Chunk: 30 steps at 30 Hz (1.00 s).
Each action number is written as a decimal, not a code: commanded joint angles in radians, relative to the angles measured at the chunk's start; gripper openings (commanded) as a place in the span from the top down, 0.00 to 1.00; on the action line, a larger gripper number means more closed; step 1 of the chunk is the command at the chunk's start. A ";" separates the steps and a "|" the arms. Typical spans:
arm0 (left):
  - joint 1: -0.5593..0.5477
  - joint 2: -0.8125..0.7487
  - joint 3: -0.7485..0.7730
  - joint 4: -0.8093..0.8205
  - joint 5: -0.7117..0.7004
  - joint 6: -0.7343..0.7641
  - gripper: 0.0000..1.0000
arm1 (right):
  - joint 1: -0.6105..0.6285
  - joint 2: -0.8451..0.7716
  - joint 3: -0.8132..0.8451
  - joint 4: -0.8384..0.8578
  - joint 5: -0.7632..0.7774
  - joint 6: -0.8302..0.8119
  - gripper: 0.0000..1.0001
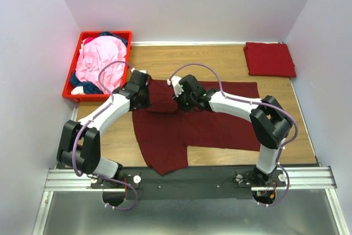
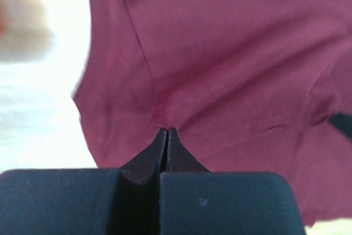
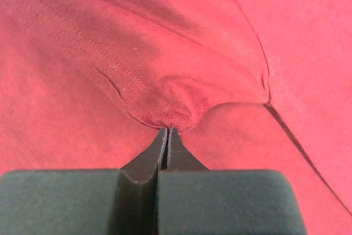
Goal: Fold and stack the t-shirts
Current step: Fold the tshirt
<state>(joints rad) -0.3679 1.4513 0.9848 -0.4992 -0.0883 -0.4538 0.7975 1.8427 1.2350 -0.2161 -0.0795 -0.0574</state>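
Observation:
A dark maroon t-shirt (image 1: pixel 187 125) lies spread on the table's middle. My left gripper (image 1: pixel 144 96) is shut on its hemmed edge (image 2: pixel 165 115) and holds that part lifted. My right gripper (image 1: pixel 177 96) is shut on a stitched edge of the same shirt (image 3: pixel 170 115), just right of the left one. A folded red t-shirt (image 1: pixel 269 59) lies at the far right corner. A pink t-shirt (image 1: pixel 99 61) and a navy one (image 1: pixel 82 88) lie heaped in the crate.
A rigid red plastic crate (image 1: pixel 70 82) stands at the far left of the wooden table (image 1: pixel 220 59). White walls close in the left, back and right sides. A metal rail (image 1: pixel 187 179) runs along the near edge.

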 commanded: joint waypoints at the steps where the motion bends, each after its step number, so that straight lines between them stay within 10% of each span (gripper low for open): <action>1: -0.020 -0.029 -0.073 0.014 0.050 -0.051 1.00 | 0.005 -0.025 -0.026 -0.071 -0.016 -0.051 0.99; 30: -0.072 0.021 -0.198 0.102 0.045 -0.117 0.96 | 0.003 0.004 -0.031 -0.160 0.001 -0.096 0.98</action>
<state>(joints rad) -0.4343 1.4540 0.8001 -0.4103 -0.0402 -0.5598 0.7975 1.8393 1.1973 -0.3332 -0.0921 -0.1333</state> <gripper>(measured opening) 0.039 0.016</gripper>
